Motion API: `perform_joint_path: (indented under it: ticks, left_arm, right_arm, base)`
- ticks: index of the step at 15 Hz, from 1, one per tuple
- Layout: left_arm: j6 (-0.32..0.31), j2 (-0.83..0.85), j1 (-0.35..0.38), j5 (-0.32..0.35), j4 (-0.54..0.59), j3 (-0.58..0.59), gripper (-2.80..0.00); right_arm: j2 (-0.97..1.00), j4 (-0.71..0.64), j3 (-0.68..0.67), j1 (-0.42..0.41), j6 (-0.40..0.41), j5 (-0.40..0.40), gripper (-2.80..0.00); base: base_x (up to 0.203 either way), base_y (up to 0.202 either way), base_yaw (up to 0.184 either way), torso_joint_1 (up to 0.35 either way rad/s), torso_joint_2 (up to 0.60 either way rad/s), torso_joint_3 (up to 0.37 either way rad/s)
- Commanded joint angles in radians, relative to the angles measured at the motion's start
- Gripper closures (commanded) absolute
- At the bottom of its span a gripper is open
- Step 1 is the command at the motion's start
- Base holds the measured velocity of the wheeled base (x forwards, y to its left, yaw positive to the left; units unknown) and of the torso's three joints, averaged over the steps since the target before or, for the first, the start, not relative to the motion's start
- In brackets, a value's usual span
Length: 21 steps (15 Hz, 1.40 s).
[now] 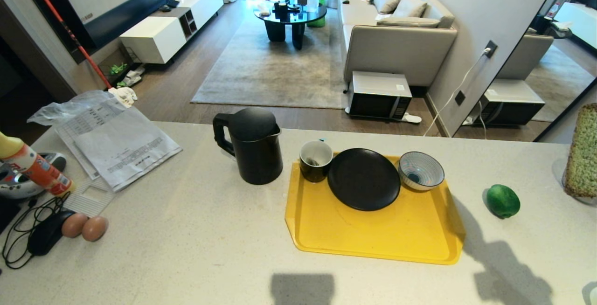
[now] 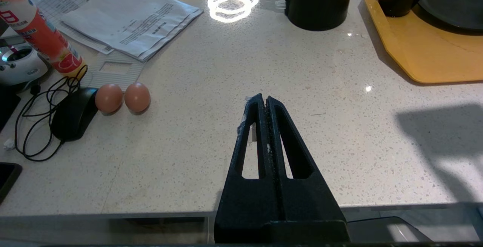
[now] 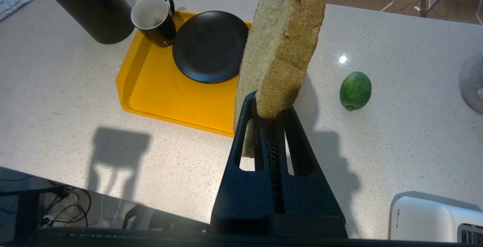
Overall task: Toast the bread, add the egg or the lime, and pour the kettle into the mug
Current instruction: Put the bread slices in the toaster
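At the head view's right edge we see only the bread [image 1: 583, 151]; our right wrist view shows the right gripper [image 3: 269, 109] clamped on its lower end, above the counter [image 3: 56, 88] between the yellow tray [image 3: 158, 96] and the lime [image 3: 355, 90]. Our left gripper [image 2: 264, 101] is closed, empty.
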<state>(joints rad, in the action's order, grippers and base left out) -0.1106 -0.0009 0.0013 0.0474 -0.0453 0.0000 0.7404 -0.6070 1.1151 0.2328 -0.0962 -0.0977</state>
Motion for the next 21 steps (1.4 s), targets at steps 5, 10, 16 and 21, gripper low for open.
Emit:
perform_joint_path:
  ticks: [5,10,16,21]
  left_arm:
    - [0.006,-0.002,0.000,-0.001,-0.001,0.017,0.00]
    - [0.042,-0.002,0.000,-0.009,-0.001,0.017,0.00]
    - [0.098,-0.002,0.000,-0.032,-0.004,0.017,0.00]
    - [0.105,-0.002,0.000,-0.038,-0.005,0.017,0.00]
  right_arm:
    - [-0.035,-0.008,-0.018,0.000,0.051,-0.005,0.00]
    - [-0.046,-0.017,-0.043,0.000,0.076,-0.008,0.00]
    - [-0.055,-0.022,-0.033,0.002,0.075,-0.063,0.00]
    - [-0.055,-0.036,-0.040,0.002,0.070,-0.062,0.00]
  base:
    - [0.000,0.000,0.000,0.000,0.00,0.000]
    - [0.000,0.000,0.000,0.000,0.00,0.000]
    - [0.000,0.000,0.000,0.000,0.00,0.000]
    - [0.000,0.000,0.000,0.000,0.00,0.000]
